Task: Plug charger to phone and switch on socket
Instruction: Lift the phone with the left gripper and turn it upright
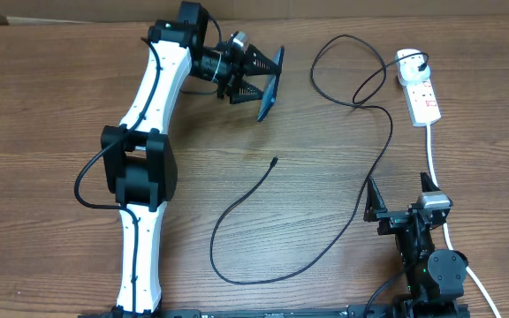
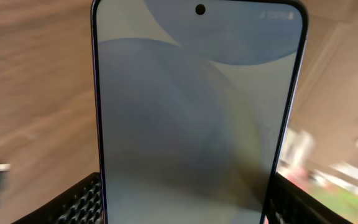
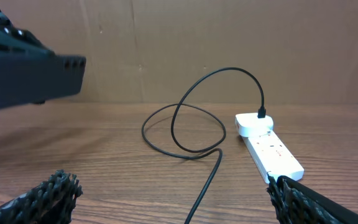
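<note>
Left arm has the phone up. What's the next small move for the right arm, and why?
Probably send the open, empty right gripper left to the charger's plug tip and pinch it. The tip lies loose on the table, while the left gripper holds the phone lifted.

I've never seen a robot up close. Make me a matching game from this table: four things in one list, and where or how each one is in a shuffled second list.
Things:
1. phone
2. cable tip
3. adapter
4. right pincer

Place or state:
A. plugged into the strip
B. open, holding nothing
C. gripped by the left pincer, raised off the table
D. lying loose on the table

Pairs: 1-C, 2-D, 3-A, 4-B.
</note>
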